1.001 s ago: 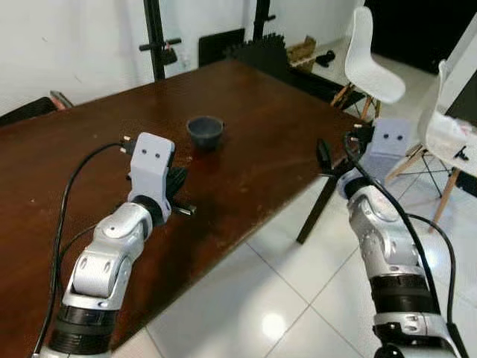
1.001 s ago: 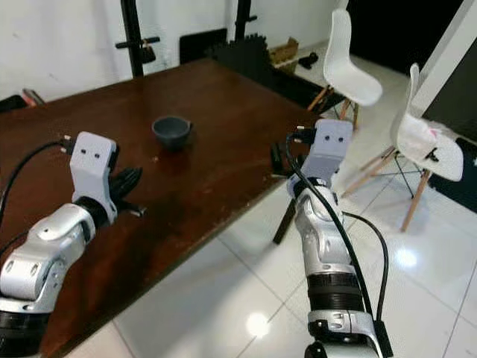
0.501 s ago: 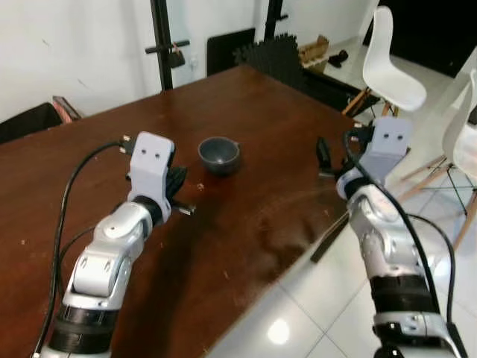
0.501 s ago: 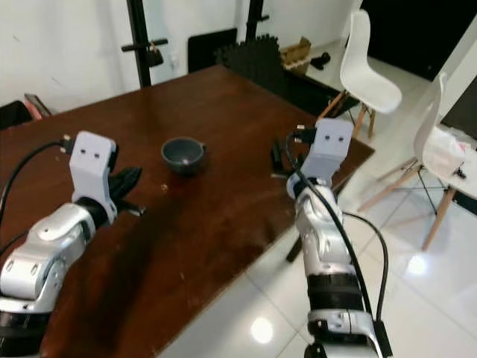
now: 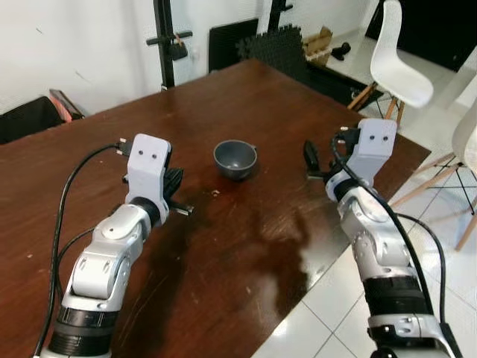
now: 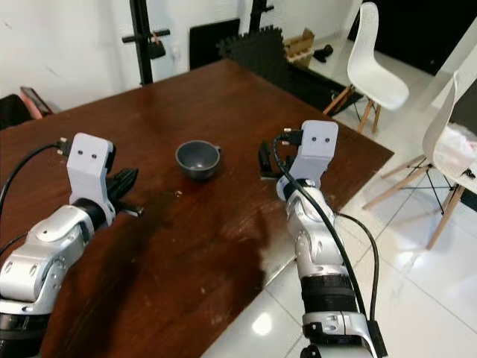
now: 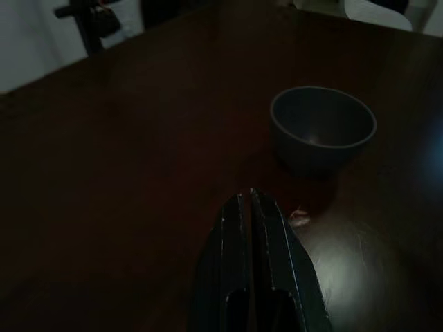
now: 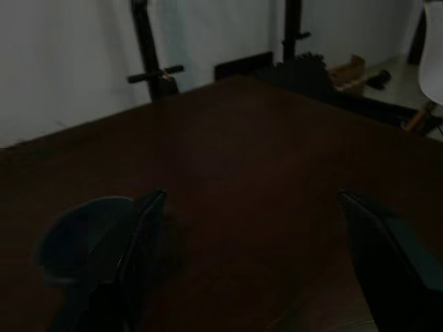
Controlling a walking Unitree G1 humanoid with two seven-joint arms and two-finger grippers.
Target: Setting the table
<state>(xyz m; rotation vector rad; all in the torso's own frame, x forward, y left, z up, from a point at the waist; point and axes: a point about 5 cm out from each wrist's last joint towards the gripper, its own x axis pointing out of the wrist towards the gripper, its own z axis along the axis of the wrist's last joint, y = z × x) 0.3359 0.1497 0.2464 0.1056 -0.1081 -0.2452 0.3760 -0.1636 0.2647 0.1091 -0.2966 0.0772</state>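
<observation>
A dark grey bowl [image 5: 235, 159] stands empty and upright on the brown wooden table [image 5: 246, 97]. My left gripper [image 5: 177, 188] is shut with nothing in it and hovers low over the table, to the left of the bowl and short of it. In the left wrist view its fingers [image 7: 239, 221] press together, with the bowl [image 7: 322, 128] just beyond them. My right gripper [image 5: 311, 158] is open and held over the table to the right of the bowl. In the right wrist view the bowl [image 8: 83, 235] lies beside one finger [image 8: 142, 242].
A small pale crumb [image 5: 216, 192] lies on the table near the bowl. The table's right edge [image 5: 350, 224] drops to white tile floor. White chairs [image 5: 399, 60] stand at the right. Black stands [image 5: 165, 37] and a black mat [image 5: 279, 48] are behind the table.
The whole view has shifted as I came closer to the table. My right gripper, earlier beyond the table's edge, is now over the tabletop beside the bowl. The bowl has stayed put.
</observation>
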